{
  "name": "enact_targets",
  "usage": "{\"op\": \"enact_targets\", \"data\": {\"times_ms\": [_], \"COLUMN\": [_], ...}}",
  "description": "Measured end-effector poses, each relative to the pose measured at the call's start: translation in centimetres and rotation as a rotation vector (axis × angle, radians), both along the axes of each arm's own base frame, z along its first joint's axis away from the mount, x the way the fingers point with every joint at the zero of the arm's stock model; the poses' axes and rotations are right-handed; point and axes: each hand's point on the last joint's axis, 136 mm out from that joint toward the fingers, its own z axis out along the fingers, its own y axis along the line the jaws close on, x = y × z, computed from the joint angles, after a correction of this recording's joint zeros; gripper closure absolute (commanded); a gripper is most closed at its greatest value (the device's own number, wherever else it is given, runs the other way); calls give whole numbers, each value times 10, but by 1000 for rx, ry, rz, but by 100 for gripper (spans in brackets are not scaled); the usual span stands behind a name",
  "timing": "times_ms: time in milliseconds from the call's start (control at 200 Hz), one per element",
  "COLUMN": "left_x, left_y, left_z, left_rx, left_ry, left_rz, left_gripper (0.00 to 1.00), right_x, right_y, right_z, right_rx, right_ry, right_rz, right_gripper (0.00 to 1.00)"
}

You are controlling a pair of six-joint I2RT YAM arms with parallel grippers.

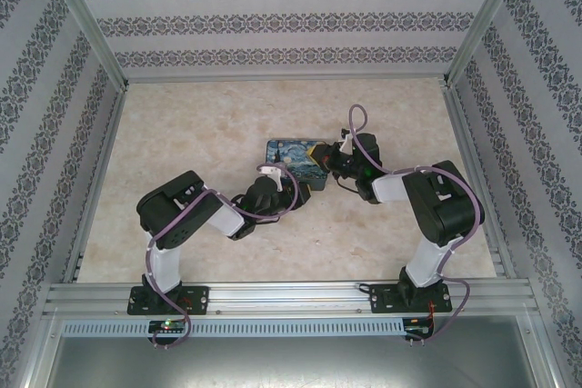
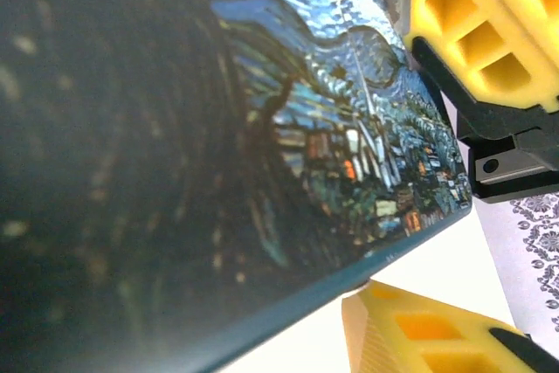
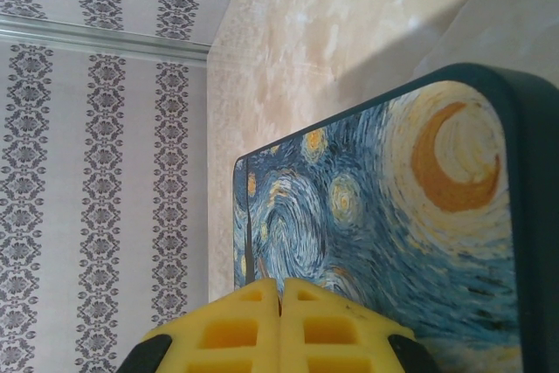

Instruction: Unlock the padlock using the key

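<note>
The padlock and the key are hidden. A starry-night painted tin (image 1: 293, 155) lies mid-table between both grippers. My left gripper (image 1: 275, 181) is at the tin's near-left side. In the left wrist view the tin's lid (image 2: 332, 128) looms close, and its dark rim touches the tip of one yellow finger (image 2: 415, 331). The other finger is hidden, so I cannot judge its grip. My right gripper (image 1: 335, 166) is at the tin's right end. Its yellow fingers (image 3: 280, 284) are pressed together over the lid (image 3: 393, 216), with nothing visible between them. They also appear in the left wrist view (image 2: 476, 15).
The beige marbled tabletop (image 1: 182, 143) is boxed in by patterned walls and aluminium rails (image 1: 291, 295) at the near edge. Open floor lies left of the tin and behind it.
</note>
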Motion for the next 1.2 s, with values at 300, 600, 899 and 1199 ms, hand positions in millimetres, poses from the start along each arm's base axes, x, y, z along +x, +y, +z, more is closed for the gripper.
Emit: {"op": "enact_targets", "data": {"times_ms": [300,600,899,1199], "left_x": [0,-2,-2,1], "left_y": [-8,-8,-7,-6], "left_z": [18,22,14,6], "left_rx": [-85,-90,-85,-82], "left_ry": [-20,-8,9,5], "left_rz": [-16,-38,-36,-30], "left_gripper": [18,13,35,50], "right_x": [1,0,0,0], "right_y": [-2,-4,-4,-5], "right_z": [-1,0,-1,-1], "right_rx": [3,9,15,22], "right_ry": [-1,-11,-18,-19], "right_rz": [-2,-2,0,4], "right_gripper": [100,100,100,100]}}
